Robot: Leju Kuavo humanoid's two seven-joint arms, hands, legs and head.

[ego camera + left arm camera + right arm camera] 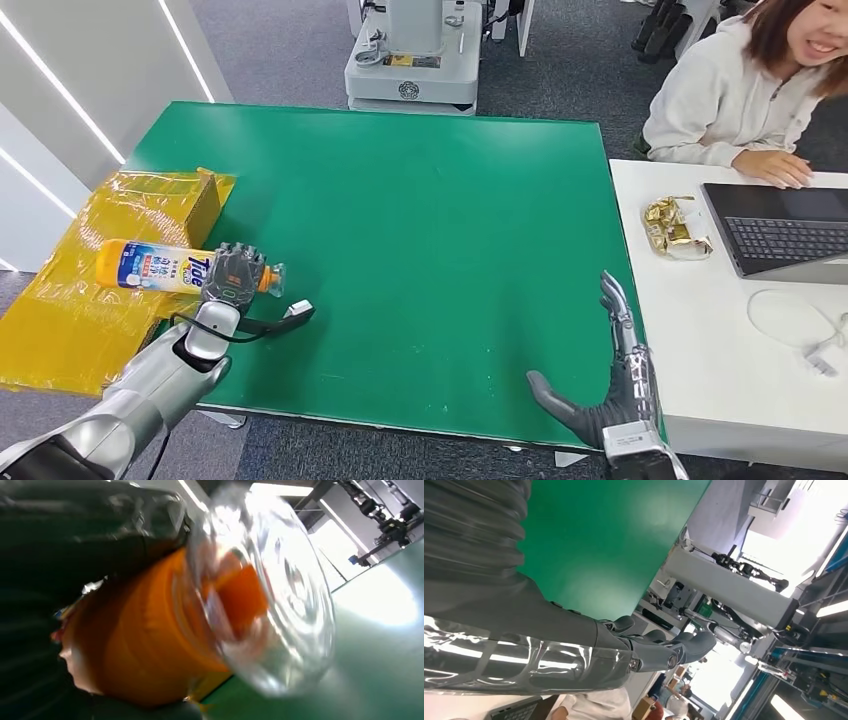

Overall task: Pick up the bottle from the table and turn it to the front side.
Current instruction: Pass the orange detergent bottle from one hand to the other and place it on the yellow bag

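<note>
Nearest, at about five o'clock of the head view: right hand point(610, 385) flat and released, fingers straight and spread, thumb out toward the left, holding nothing, over the near right corner of the green table point(420, 250). In the right wrist view, same hand point(644, 647) stretched out past the green edge, fingers extended together.

At about eight o'clock: left hand point(232, 275) wrapped around the neck end of the bottle point(165, 267), grasping it. Bottle lying on its side, orange body with a white and blue label facing up, clear cap end pointing toward the table's middle, base end pointing left over the yellow wrapped box point(110, 270). In the left wrist view, orange bottle point(150, 645) close up with its clear cap point(280, 600) blurred, dark fingers around it.

At three o'clock: white desk point(700, 340) with a laptop point(790, 230) and a gold wrapper point(675, 225).

At one o'clock, farthest: a person point(735, 85) in a pale hoodie seated behind the desk.
</note>
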